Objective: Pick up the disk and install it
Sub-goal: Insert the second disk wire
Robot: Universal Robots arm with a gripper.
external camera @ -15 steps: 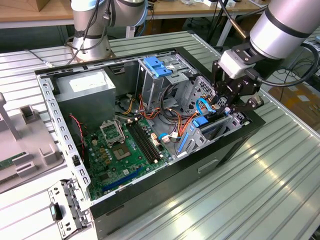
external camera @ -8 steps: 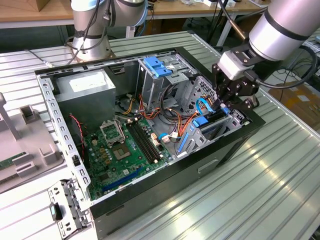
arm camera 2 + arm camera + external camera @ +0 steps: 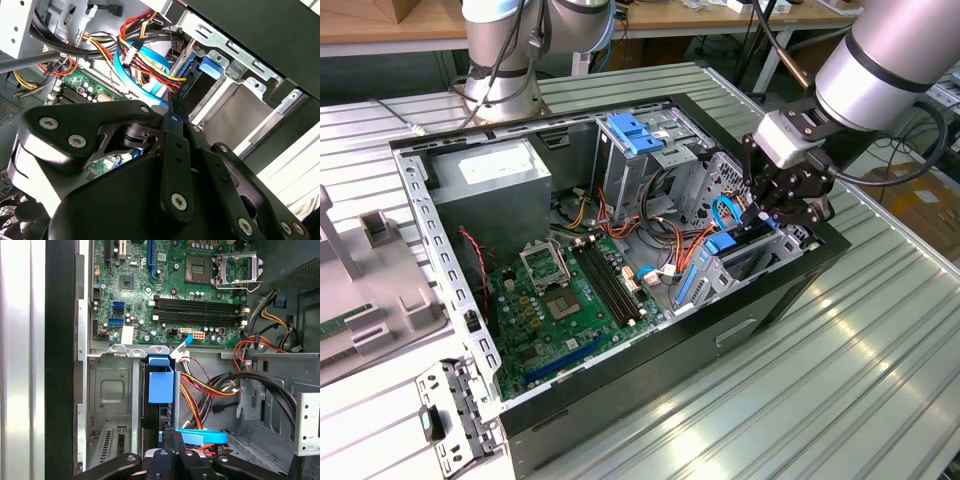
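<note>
The gripper (image 3: 767,213) sits at the right of the exterior view, lowered into the open computer case (image 3: 450,260) over the drive cage (image 3: 725,275) near the case's front wall. Its black fingers close together on the top edge of the disk (image 3: 748,245), which stands on edge, partly sunk into the cage, with its blue side rail showing. In the first wrist view the disk (image 3: 161,385) appears at lower centre as a dark slab capped by a blue rail, slotted in the metal bay (image 3: 112,390), with the finger tips meeting just below it at the frame's bottom edge.

The case lies on its side on a ribbed metal table (image 3: 820,380); a wooden bench (image 3: 380,25) crosses the top of the exterior view.

The first wrist view looks straight down on the green motherboard (image 3: 170,295), its memory slots and processor socket, which the exterior view sees at an angle. The second wrist view adds a tangle of red, yellow and black wires (image 3: 145,55) and a blue flat cable (image 3: 145,75) beside the bay, behind the gripper's black linkage (image 3: 170,165).
</note>
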